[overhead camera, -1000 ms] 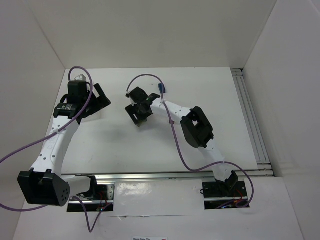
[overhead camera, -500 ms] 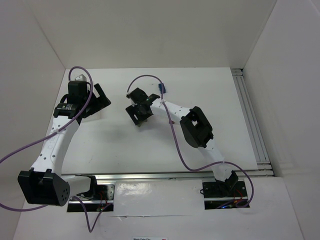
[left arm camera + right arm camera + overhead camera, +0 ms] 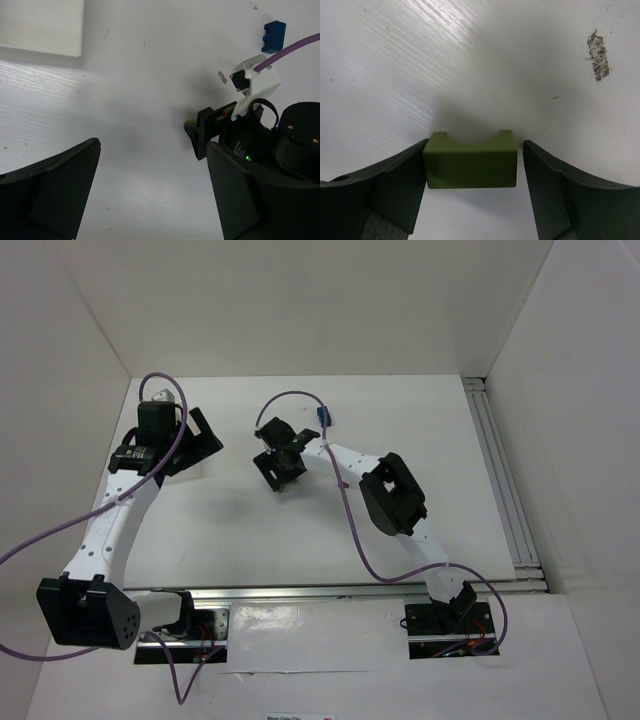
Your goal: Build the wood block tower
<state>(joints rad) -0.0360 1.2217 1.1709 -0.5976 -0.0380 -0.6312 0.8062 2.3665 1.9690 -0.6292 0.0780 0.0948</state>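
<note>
An olive green block (image 3: 470, 162) with a curved notch in its far side lies on the white table between my right gripper's fingers. The right gripper (image 3: 475, 145) is open: its left finger (image 3: 400, 175) is at the block's side, and a narrow gap shows before the right finger (image 3: 555, 185). From above, the right gripper (image 3: 278, 455) sits mid-table. A blue block (image 3: 273, 36) lies on the table beyond it, also seen from above as the blue block (image 3: 322, 420). My left gripper (image 3: 152, 150) hangs wide open over bare table, at the left gripper (image 3: 195, 440) position.
A white tray (image 3: 40, 25) lies at the far left, near the left gripper. White walls close in the table on three sides. A metal rail (image 3: 500, 470) runs along the right edge. Purple cables loop off both arms.
The right gripper's jaws have widened slightly around the olive green block. Both arms have hardly moved.
</note>
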